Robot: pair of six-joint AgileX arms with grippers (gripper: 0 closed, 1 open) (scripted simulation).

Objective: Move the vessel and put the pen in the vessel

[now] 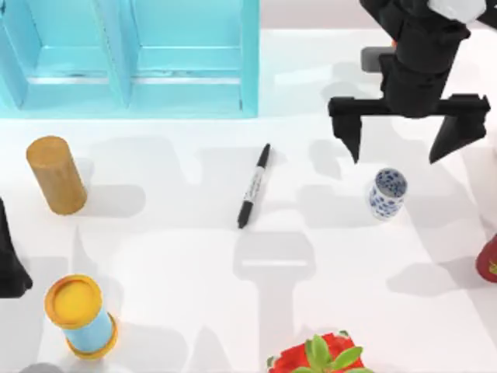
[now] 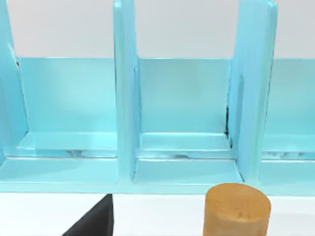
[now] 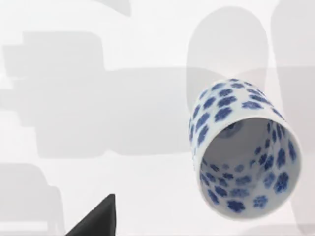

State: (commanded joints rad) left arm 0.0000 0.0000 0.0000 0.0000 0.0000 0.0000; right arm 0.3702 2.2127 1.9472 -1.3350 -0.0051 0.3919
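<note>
Top view: right pincer (image 1: 397, 152) spread wide, hovering just behind the upright vessel (image 1: 387, 193) on the worktop's (image 1: 186, 256) right side; pen (image 1: 254, 186) lies at centre, well apart. Left pincer (image 1: 9, 260) parked at left edge. Right wrist view: vessel's (image 3: 244, 147) interior empty.

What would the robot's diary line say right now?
right gripper: open, above small white blue-flowered cup | cup: upright, empty | slim black-and-white pen: lying on table | left gripper: parked at left edge

You see a glossy, porcelain-like vessel (image 1: 387, 193) with blue flowers on a smooth matt white table (image 1: 194, 272). The tan cylinder (image 1: 56, 174) looks like grained wood.
</note>
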